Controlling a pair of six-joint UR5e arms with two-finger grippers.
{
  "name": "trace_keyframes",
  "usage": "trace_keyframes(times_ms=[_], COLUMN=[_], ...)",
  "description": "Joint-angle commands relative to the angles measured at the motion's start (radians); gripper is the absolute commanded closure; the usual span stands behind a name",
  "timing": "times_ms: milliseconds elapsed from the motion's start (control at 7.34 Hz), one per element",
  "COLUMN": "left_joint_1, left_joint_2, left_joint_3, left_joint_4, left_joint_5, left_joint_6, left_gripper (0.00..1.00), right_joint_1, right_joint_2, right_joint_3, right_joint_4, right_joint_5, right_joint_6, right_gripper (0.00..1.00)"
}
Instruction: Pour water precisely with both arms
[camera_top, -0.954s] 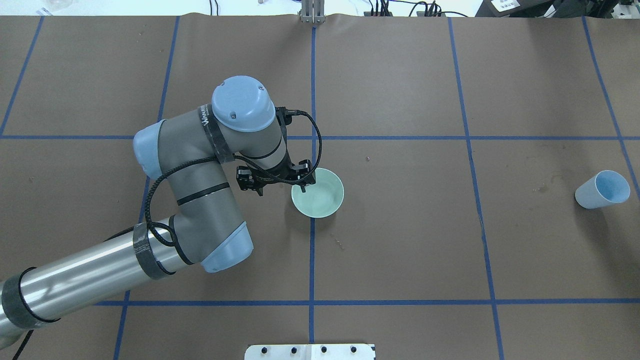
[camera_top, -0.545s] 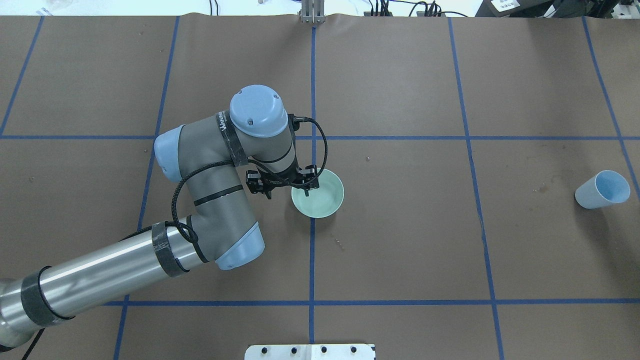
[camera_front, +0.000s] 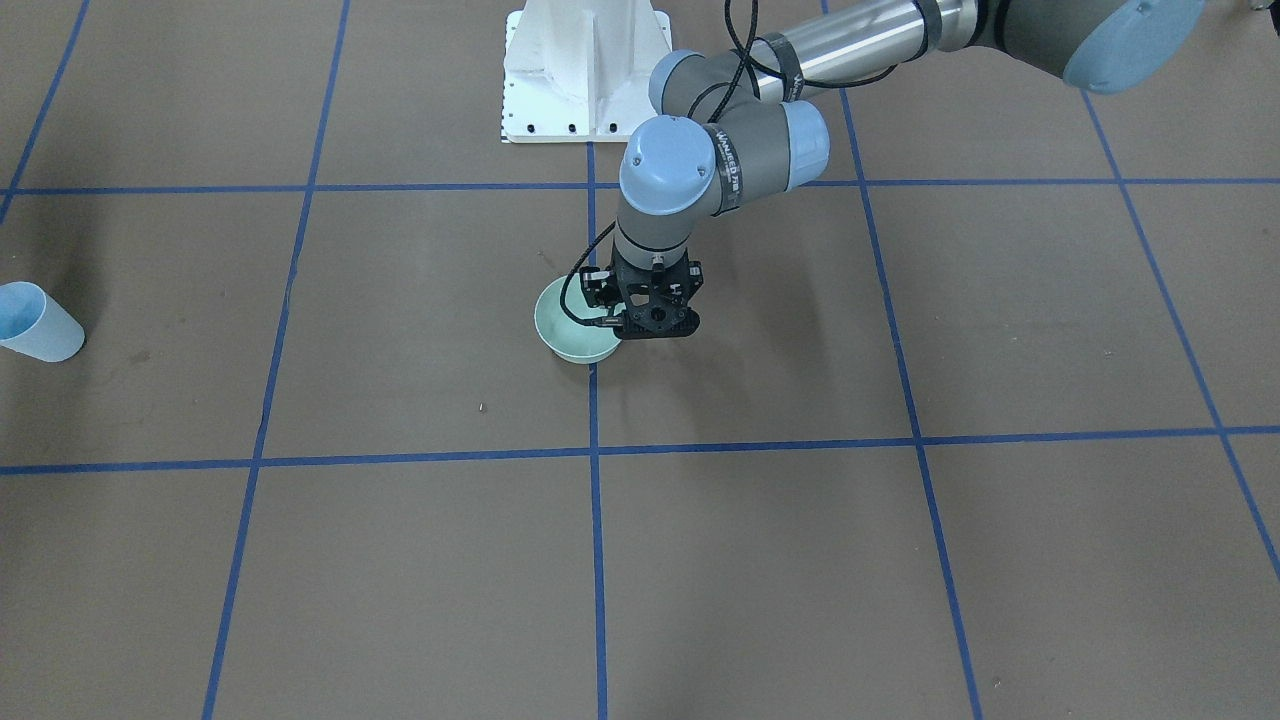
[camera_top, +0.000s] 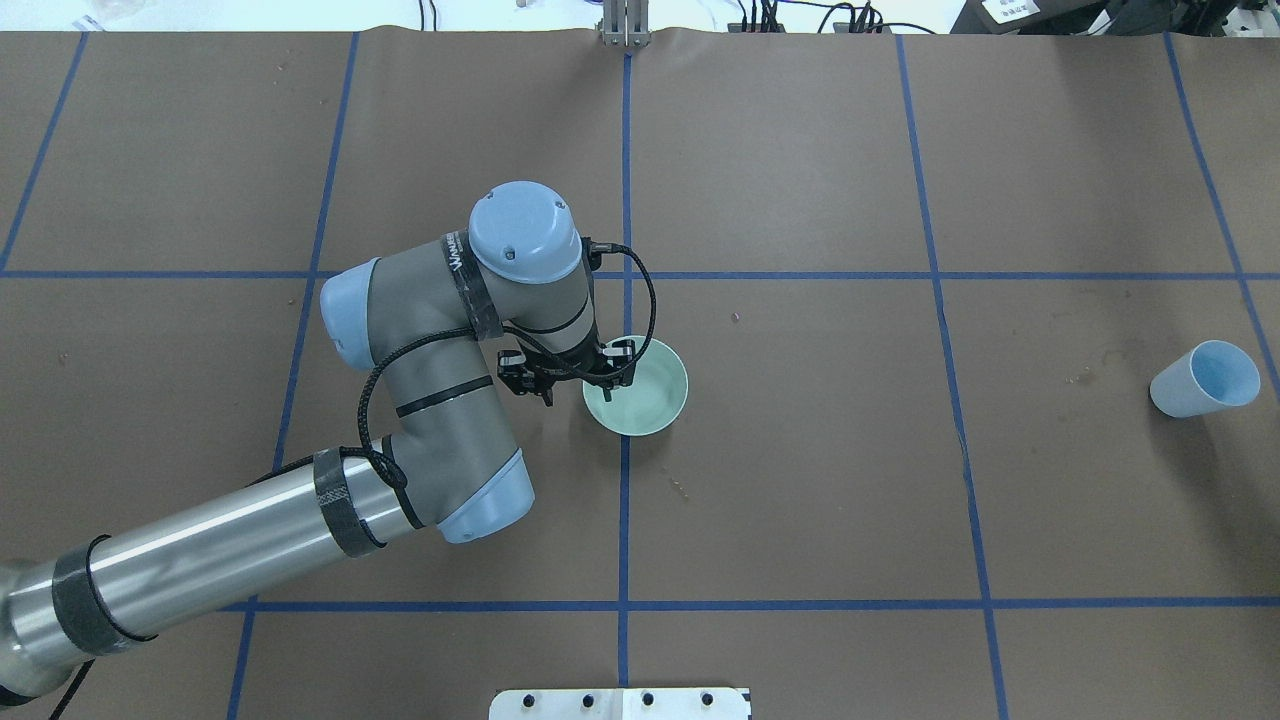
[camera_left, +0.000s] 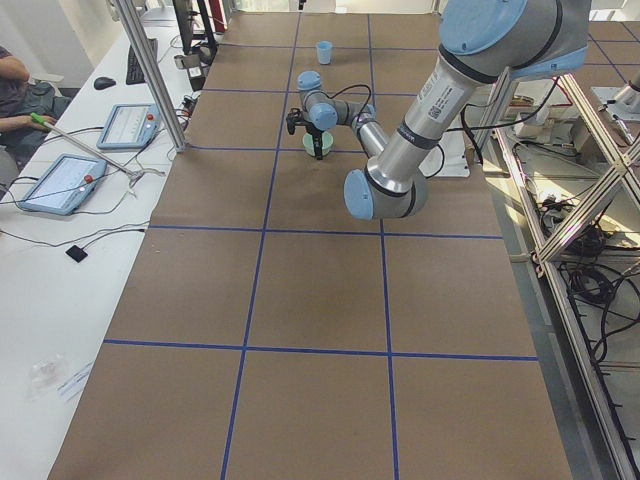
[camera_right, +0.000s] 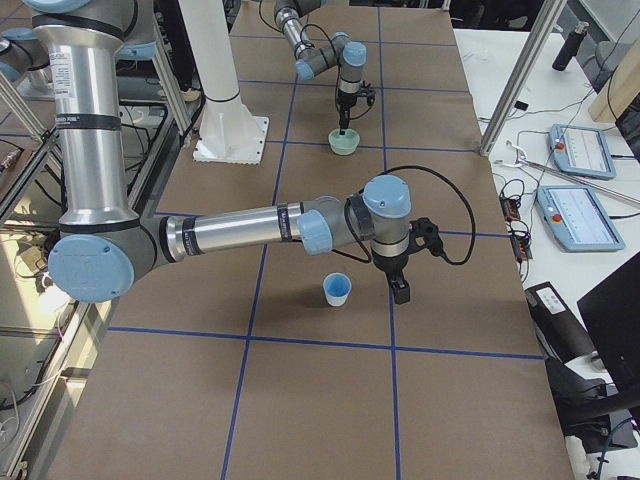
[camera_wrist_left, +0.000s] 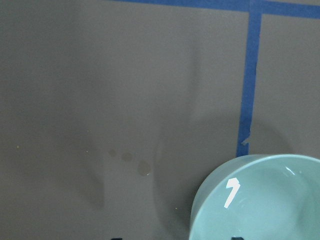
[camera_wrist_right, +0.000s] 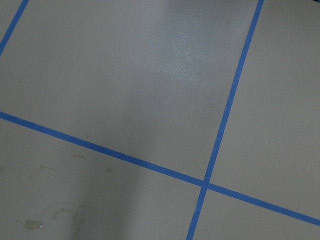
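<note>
- Left tool (camera_top: 578, 391) is spread wide and grips nothing. It points down over the rim of the mint-green bowl (camera_top: 652, 400), on the bowl's side nearest the left arm (camera_top: 440, 410).
- One black fingertip (camera_top: 607, 392) is inside the bowl and the other is outside it, with the rim between them. I cannot tell whether either one touches the bowl.
- The bowl stands upright on the brown bench (camera_top: 800, 500), over a blue tape line (camera_top: 624, 520).
- No water shows, only a small white glint of light on the bowl's inner wall, near the rim. Whether there is any cannot be judged.
- A pale blue cup (camera_top: 1205, 378) stands mouth up, well apart from the bowl, toward the robot's right end of the bench.
- The right tool (camera_right: 400, 288) hangs pointing down, far from the bowl and just beside the cup. It shows only in the side view, and is spread wide.
- The right arm (camera_right: 250, 228) reaches out low over the bench, well apart from the bowl.
- Faint dried spots (camera_wrist_left: 127, 156) mark the bench near the bowl, on the outer fingertip's side.
- A white pedestal (camera_front: 585, 70) stands on the robot's side of the bowl.
</note>
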Motion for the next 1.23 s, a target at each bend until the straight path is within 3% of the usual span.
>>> trace_keyframes(times_ms=[0,136,272,545,681,817,1090], left_joint_1=[0.003,0.005,0.003,-0.055,-0.127,-0.205,-0.308], left_joint_2=[-0.002,-0.002,-0.003,-0.019,-0.005,0.060,0.293], left_joint_3=[0.001,0.001,-0.004,-0.043,-0.089,-0.141,-0.299], left_joint_4=[-0.002,-0.003,-0.017,-0.006,-0.003,-0.012,-0.014], left_joint_5=[-0.002,-0.002,-0.002,-0.033,-0.134,-0.232,-0.297], left_joint_6=[-0.011,-0.011,-0.011,-0.019,-0.014,-0.002,0.225], left_gripper=[0.74,0.95,1.00,1.00,1.00,1.00,1.00], right_joint_1=[-0.001,-0.001,-0.001,0.000,-0.001,-0.001,-0.001], right_joint_2=[0.000,0.000,0.000,0.004,0.006,0.007,0.009], right_joint_3=[0.000,0.000,0.000,0.000,0.000,0.000,0.000], right_joint_4=[0.000,0.000,0.000,0.000,0.000,0.000,0.000], right_joint_5=[0.001,0.001,0.001,0.001,0.001,0.001,0.001], right_joint_6=[0.000,0.000,0.000,0.000,0.002,0.002,0.002], right_gripper=[0.01,0.01,0.01,0.01,0.01,0.01,0.01])
